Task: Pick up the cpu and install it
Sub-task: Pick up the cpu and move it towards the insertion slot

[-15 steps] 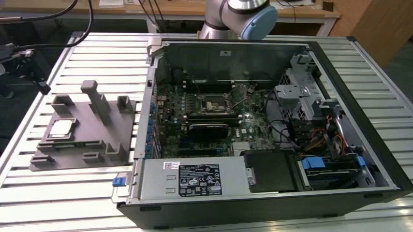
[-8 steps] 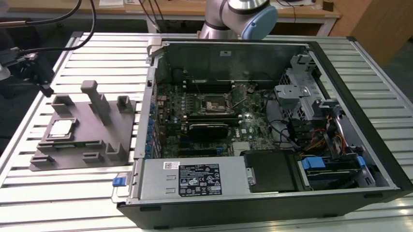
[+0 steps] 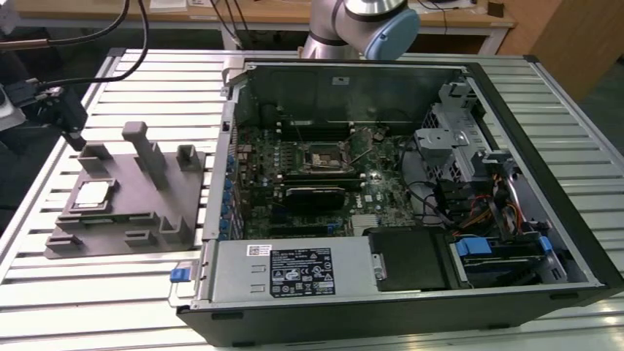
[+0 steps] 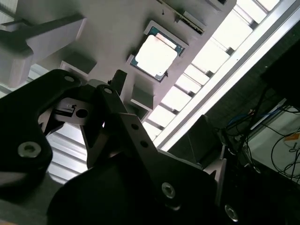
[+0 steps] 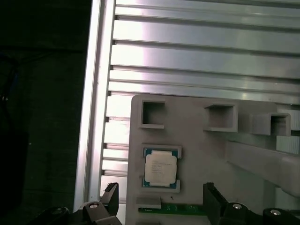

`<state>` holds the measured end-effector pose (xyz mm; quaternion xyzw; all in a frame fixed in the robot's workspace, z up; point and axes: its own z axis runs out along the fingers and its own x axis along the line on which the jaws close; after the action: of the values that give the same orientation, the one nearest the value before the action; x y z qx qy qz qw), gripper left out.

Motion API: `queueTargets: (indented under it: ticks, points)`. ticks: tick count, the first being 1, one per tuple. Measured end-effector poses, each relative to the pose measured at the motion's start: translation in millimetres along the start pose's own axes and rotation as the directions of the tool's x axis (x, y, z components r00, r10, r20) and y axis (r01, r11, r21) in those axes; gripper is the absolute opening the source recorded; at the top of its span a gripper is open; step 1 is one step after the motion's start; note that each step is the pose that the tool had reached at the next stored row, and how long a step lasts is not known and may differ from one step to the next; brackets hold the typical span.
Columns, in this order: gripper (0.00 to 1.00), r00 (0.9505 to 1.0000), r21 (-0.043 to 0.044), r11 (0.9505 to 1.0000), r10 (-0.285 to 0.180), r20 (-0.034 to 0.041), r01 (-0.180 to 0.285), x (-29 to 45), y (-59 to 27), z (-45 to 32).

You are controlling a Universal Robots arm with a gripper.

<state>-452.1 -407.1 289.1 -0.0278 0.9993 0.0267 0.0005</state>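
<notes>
The pincer (image 3: 70, 131) hangs at the exterior view's left edge with its jaws wide apart and nothing between them. In the first wrist view its two dark fingers (image 5: 111, 191) stand on either side of a broad gap. It is above the far end of the grey fixture block (image 3: 127, 201), clear of the posts there as far as I can tell. The cpu (image 3: 90, 194) lies flat in a shallow square seat on that block, lower in the exterior view than the pincer and apart from it. In the first wrist view the cpu (image 5: 161, 168) sits roughly in line with the gap, untouched. I judge the step in hand to be the approach. To do it well, centre the gap over the chip, keep the fingers square to its edges, and descend straight so the seat's raised lips are not struck. Grip by the rim, lightly and evenly, so the chip lifts level. The slatted counter (image 3: 156, 80) carries the block, and to the exterior view's right the open computer case (image 3: 341, 91) holds the motherboard socket (image 3: 322, 157), well apart from the chip.
</notes>
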Motion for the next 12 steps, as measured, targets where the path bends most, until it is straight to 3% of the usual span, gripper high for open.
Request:
queueTargets:
  ticks: [12]
  points:
    - [0.80,1.0000,-0.0001,1.0000,0.006,-0.0005,-0.006,-0.8,-6.1,20.2]
